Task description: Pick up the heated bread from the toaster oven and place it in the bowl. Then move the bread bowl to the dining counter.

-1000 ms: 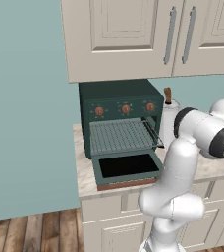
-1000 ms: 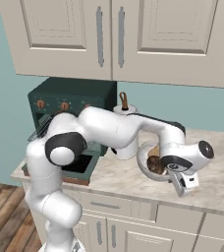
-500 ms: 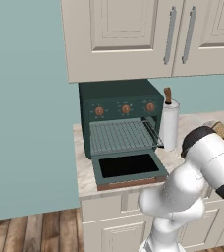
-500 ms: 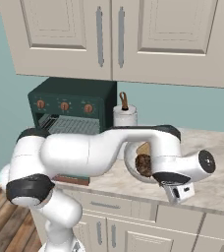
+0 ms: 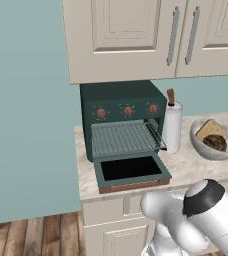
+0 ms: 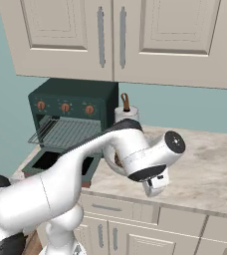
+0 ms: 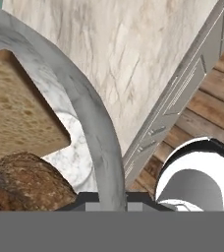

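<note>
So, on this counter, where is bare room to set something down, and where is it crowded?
The widest bare patch is the marbled counter right of the bowl, up to the teal wall. A narrower strip lies in front of the white canister, between the oven's dropped door and the bowl. Crowded: the left end, where the toaster oven and canister stand close together.

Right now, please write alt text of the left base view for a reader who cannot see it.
A pale grey bowl holding bread is held above the marbled counter, right of a white canister and a dark green toaster oven with its door dropped open.
</note>
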Robot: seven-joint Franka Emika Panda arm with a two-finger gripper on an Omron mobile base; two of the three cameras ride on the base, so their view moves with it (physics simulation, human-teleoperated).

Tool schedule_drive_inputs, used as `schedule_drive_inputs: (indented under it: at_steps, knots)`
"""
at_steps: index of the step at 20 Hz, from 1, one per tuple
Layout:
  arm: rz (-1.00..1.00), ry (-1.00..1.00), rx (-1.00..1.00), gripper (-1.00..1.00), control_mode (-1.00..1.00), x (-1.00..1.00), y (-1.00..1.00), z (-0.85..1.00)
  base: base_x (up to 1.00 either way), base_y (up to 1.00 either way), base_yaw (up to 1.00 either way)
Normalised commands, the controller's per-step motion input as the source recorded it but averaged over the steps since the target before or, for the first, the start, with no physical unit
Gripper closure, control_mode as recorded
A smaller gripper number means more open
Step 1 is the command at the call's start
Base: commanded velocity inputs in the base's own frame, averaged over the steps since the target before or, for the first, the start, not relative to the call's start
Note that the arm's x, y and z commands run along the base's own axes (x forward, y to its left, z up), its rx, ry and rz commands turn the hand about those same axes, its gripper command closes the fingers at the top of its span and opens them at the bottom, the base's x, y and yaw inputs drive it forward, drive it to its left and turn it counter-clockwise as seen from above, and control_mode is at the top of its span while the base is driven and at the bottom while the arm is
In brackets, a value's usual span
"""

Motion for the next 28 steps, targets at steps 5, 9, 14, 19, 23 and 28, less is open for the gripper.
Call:
schedule_drive_inputs:
  at_steps: [5,9,14,19,23,28]
  knots:
    - [-0.27,0.00,0.00,1.00,-1.00,-0.02,0.50,0.43,0.00,0.00,0.00]
    - [-0.32,-0.01,0.00,1.00,-1.00,-0.13,0.33,0.35,0.00,0.00,0.00]
    - [-0.25,0.01,0.00,1.00,-1.00,0.01,0.32,0.25,0.00,0.00,0.00]
    - [-0.04,0.02,0.00,1.00,-1.00,0.02,0.06,0.01,0.00,0.00,0.00]
    - [0.00,0.00,0.00,1.00,-1.00,0.00,0.00,0.00,0.00,0.00,0.00]
    - [0.00,0.00,0.00,1.00,1.00,0.00,0.00,0.00,-0.28,-0.07,0.05]
